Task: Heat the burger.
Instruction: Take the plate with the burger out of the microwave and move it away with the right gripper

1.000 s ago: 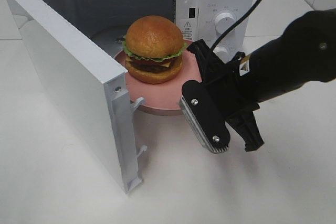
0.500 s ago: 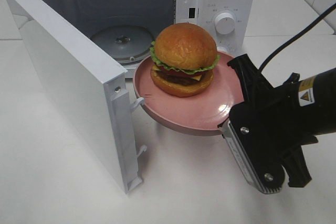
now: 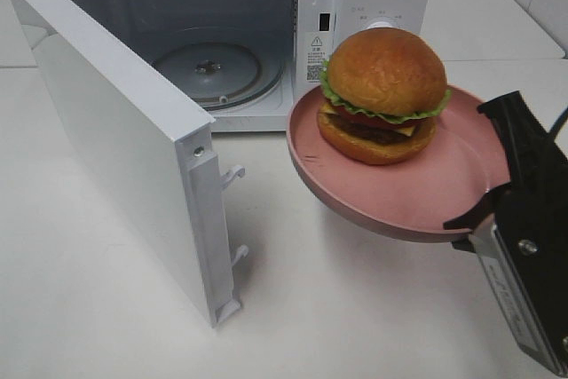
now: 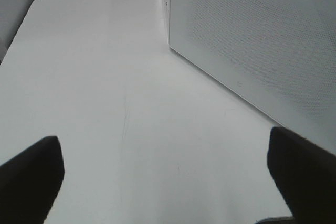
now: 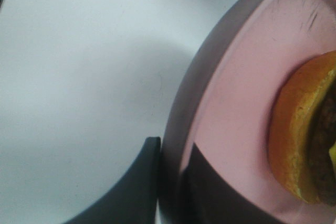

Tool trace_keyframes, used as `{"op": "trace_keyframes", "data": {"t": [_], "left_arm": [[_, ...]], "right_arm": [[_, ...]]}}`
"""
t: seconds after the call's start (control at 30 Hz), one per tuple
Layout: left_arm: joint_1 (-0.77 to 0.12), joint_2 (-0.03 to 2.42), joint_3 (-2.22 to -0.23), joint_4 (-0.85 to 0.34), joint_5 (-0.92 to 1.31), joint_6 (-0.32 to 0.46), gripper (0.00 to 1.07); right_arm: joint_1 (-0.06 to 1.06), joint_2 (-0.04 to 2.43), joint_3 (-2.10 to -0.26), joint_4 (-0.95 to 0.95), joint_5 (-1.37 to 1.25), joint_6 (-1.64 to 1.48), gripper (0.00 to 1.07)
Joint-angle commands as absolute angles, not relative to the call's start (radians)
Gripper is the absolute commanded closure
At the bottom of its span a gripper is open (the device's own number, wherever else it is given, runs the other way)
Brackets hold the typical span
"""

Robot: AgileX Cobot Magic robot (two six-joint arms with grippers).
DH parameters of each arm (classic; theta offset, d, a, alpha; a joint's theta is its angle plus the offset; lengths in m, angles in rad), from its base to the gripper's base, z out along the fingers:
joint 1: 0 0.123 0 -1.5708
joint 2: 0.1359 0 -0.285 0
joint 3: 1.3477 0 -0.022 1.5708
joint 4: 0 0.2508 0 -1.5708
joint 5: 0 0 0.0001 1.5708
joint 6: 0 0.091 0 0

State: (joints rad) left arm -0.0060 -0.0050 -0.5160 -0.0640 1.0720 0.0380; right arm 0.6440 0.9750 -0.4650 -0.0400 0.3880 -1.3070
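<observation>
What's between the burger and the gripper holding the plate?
In the high camera view, only bare pink plate lies between the burger and the right gripper, which clamps the plate's rim. The right wrist view shows the same bare stretch.

The exterior high camera looks down from the near side at the open microwave and the table. The left wrist camera sits low, close beside the microwave door. The right wrist camera presses close to the plate rim, shared with the high view.
</observation>
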Motion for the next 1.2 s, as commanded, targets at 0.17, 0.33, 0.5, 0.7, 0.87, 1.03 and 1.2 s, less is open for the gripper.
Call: {"op": "trace_keyframes", "data": {"t": [0.17, 0.33, 0.5, 0.7, 0.87, 1.03, 1.2], "left_arm": [[-0.004, -0.009, -0.516, -0.065, 1.074, 0.037, 0.09], [-0.004, -0.009, -0.516, -0.065, 1.074, 0.037, 0.09], [-0.004, -0.009, -0.516, -0.065, 1.074, 0.037, 0.09], [-0.004, -0.009, -0.516, -0.065, 1.074, 0.037, 0.09], [-0.004, -0.009, -0.516, -0.065, 1.074, 0.037, 0.09], [-0.004, -0.009, -0.516, -0.065, 1.074, 0.037, 0.09], [-0.004, -0.009, -0.516, -0.065, 1.074, 0.037, 0.09]], "right_arm": [[0.64, 0.788, -0.43, -0.186, 0.484, -1.137, 1.07], [0.64, 0.696, -0.411, -0.211, 0.553, -1.087, 1.07], [0.64, 0.644, -0.401, -0.22, 0.618, -1.063, 1.07], [0.64, 0.598, -0.401, -0.23, 0.718, -1.021, 1.07], [0.64, 0.598, -0.401, -0.331, 0.771, -0.842, 1.07], [0.64, 0.598, -0.401, -0.426, 0.814, -0.682, 1.07], [0.64, 0.604, -0.401, -0.468, 0.855, -0.587, 1.07]]}}
